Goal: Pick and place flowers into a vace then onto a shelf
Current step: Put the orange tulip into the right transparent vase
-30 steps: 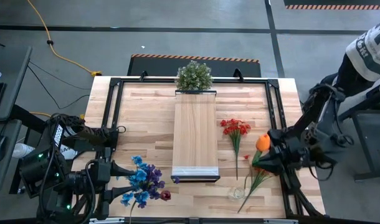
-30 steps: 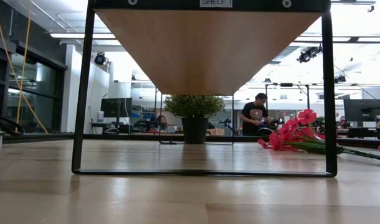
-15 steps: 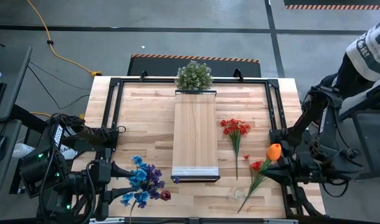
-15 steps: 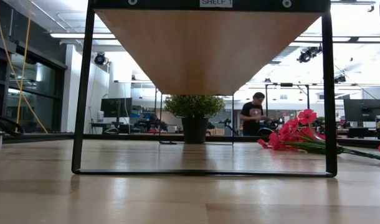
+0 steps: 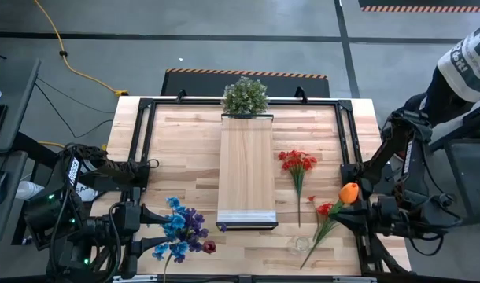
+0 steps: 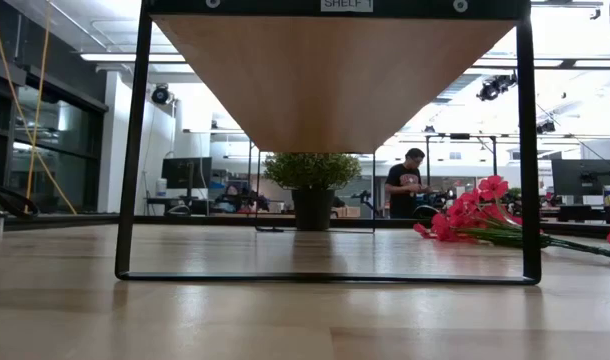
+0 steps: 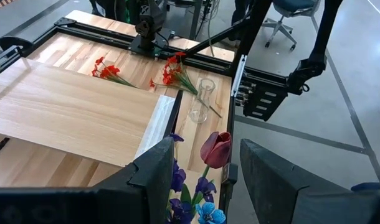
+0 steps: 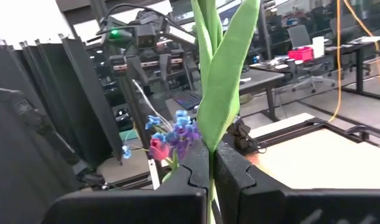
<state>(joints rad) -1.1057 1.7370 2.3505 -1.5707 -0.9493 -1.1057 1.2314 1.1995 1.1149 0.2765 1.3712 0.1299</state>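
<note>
Orange flower (image 5: 348, 192) stem clamped in right gripper (image 8: 210, 167) jaws.

My overhead camera looks straight down on the whole tabletop (image 5: 185, 141) from well above. My low camera sits at table level, close under the shelf (image 6: 330, 70), facing the room beyond. My left wrist camera looks across the table toward the glass vase (image 7: 202, 102); my right wrist camera faces the opposite way. Both top and low views share the potted plant (image 5: 245, 96).
</note>
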